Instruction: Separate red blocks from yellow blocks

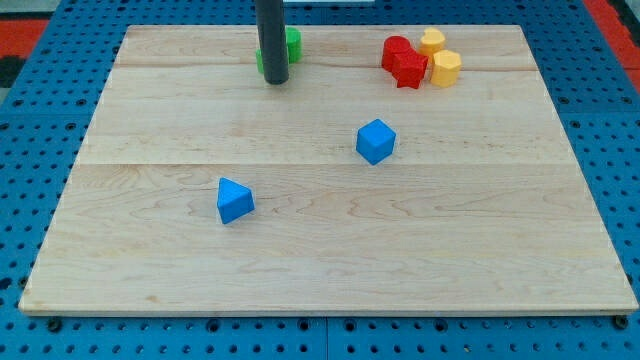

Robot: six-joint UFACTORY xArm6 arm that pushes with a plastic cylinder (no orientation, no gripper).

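Fig. Wooden board (330, 250) on a blue perforated base (40, 110), seen from one camera. The dark rod (271, 35) descends from the view's top; the tip (276, 82) rests on the board near its top edge, left of centre. No jaws on this rig: the arm ends in the plain rod, so there is nothing to be apart or together. Green blocks (292, 45) sit directly behind the rod, partly hidden; shape and count cannot be told.

Task items, top right of board: two red blocks, one rounded (397, 50) and one star-like (409, 69), touching each other. Two yellow blocks lie just to their right: yellow block (upper) (432, 41) and yellow block (lower) (446, 68), the upper heart-shaped, the lower approx. hexagonal, both touching or all but touching the reds. Red and yellow form one tight cluster, well apart from the tip.

Others: blue cube (376, 141) near board centre-right; blue wedge-like block (234, 201) lower left of centre. Both stand alone.
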